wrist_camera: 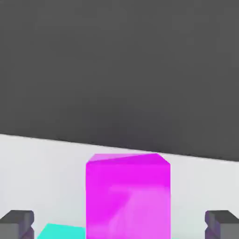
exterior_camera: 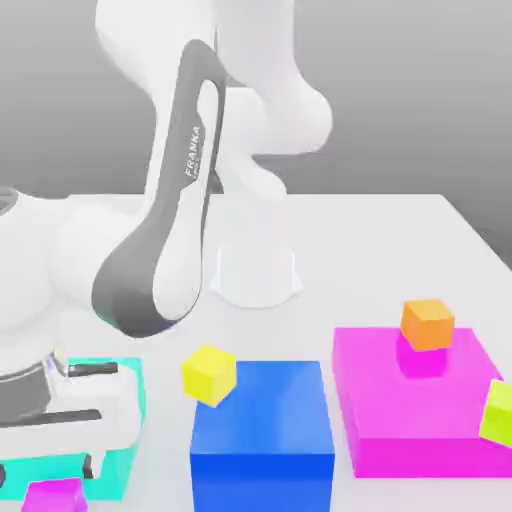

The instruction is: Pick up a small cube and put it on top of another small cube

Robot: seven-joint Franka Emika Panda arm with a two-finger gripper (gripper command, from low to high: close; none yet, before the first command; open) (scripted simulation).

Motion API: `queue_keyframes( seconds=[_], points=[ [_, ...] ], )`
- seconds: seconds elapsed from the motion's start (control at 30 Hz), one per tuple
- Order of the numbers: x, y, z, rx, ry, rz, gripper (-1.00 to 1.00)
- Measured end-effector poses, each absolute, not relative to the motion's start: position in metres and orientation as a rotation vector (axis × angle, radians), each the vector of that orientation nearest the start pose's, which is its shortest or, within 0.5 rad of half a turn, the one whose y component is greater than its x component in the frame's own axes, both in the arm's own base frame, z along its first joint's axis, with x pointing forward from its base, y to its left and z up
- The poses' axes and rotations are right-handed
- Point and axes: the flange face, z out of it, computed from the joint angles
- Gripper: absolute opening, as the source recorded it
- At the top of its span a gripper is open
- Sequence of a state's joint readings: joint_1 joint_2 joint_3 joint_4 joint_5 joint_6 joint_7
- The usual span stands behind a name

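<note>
The small magenta cube (wrist_camera: 127, 196) stands upright between the two fingertips (wrist_camera: 17, 223) of my gripper (wrist_camera: 120, 224), which is open, with a wide gap on each side of the cube. In the exterior view that same magenta cube (exterior_camera: 55, 495) sits at the bottom left, just below my hand (exterior_camera: 60, 420) and against the cyan block (exterior_camera: 128, 400). The small yellow cube (exterior_camera: 209, 374) lies tilted at the far left corner of the blue block (exterior_camera: 262, 425), well to the exterior view's right of my hand.
A large flat magenta block (exterior_camera: 420, 415) lies at the exterior view's right with a small orange cube (exterior_camera: 428, 324) on top and a lime-green cube (exterior_camera: 498, 412) at its right edge. The arm's white base (exterior_camera: 257, 275) stands behind. A cyan block's corner (wrist_camera: 60, 231) shows beside the cube.
</note>
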State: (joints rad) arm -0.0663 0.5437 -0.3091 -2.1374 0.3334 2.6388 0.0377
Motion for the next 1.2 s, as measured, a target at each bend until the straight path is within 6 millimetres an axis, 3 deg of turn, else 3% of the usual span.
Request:
queue_keyframes(
  seconds=[0.03,0.27,0.4,0.6,1.0,1.2],
  points=[
    [0.521,-0.219,0.144,-2.969,1.026,-0.002,-1.0],
    [0.521,-0.219,0.142,-2.969,1.025,0.001,-1.0],
    [0.523,-0.215,0.192,-2.982,0.99,0.008,-1.0],
    [0.52,-0.161,0.239,-3.019,0.755,0.076,-1.0],
    [0.448,-0.09,0.321,-3.037,0.682,0.06,-1.0],
    [0.405,-0.061,0.345,-3.066,0.693,0.007,-1.0]
  ],
)
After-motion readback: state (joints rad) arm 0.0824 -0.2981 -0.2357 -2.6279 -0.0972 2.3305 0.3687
